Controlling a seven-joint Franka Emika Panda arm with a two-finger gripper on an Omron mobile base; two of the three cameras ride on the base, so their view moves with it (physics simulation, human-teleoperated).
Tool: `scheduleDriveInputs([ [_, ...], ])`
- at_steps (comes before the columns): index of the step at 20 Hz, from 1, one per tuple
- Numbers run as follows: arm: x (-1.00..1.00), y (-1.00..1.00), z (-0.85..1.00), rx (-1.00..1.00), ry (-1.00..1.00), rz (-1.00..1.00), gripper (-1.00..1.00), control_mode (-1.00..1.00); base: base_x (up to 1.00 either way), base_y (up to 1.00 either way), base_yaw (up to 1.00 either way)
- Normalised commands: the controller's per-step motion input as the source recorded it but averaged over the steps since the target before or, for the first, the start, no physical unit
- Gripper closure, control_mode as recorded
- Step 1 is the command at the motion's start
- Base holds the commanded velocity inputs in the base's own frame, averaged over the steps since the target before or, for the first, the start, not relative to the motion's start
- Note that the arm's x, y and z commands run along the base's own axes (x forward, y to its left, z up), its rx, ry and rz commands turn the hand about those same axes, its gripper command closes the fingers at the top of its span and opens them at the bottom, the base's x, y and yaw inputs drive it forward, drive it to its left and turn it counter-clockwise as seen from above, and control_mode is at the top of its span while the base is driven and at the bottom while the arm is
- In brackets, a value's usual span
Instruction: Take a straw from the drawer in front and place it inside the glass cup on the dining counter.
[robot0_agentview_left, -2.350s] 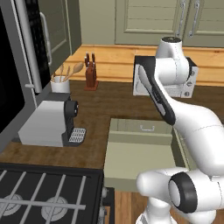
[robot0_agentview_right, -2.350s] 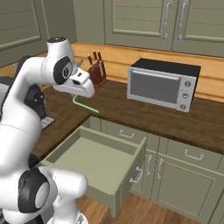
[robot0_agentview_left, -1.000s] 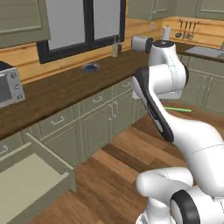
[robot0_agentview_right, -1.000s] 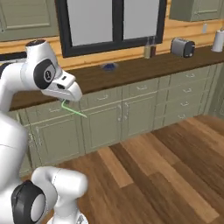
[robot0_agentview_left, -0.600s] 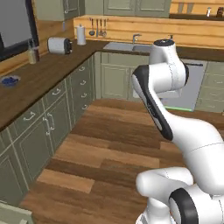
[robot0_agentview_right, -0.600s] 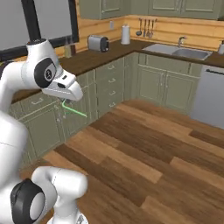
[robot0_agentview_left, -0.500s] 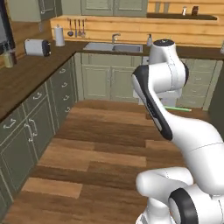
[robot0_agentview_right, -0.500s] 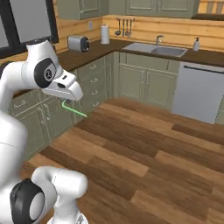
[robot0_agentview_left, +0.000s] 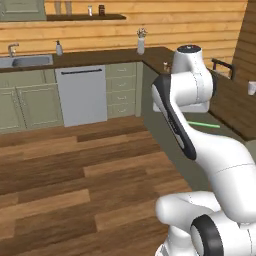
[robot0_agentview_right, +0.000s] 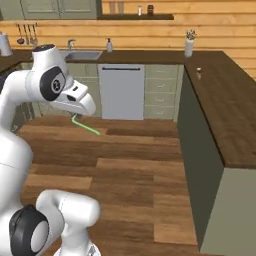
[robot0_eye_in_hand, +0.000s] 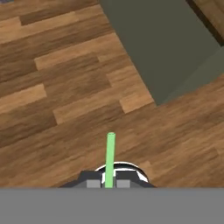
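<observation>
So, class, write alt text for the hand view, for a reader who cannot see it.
A thin light-green straw sticks out from the gripper at the bottom, held above a wood-plank floor. The pale green base of the dining counter fills the upper right corner.

A home kitchen: sage-green cabinets (robot0_agentview_left: 30, 105), a sink (robot0_agentview_right: 82, 54), a steel dishwasher (robot0_agentview_right: 121, 92), dark wood counters (robot0_agentview_right: 225, 100), plank flooring (robot0_agentview_left: 75, 175).

no text, label, brand or number can be read anywhere.
</observation>
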Motion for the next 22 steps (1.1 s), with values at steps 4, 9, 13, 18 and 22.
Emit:
scheduleDriveInputs([
  [4,0.0,0.0,0.0,0.0,0.0,0.0,1.0,1.0,0.41,-0.79,-0.23],
  [9,0.0,0.0,0.0,0.0,0.0,0.0,1.0,1.0,0.56,-0.82,-0.01],
  [13,0.0,0.0,0.0,0.0,0.0,0.0,1.0,1.0,0.53,-0.97,0.0],
  [18,0.0,0.0,0.0,0.0,0.0,0.0,1.0,1.0,0.37,-1.0,0.0],
  [22,0.0,0.0,0.0,0.0,0.0,0.0,1.0,1.0,0.11,-1.0,0.07],
])
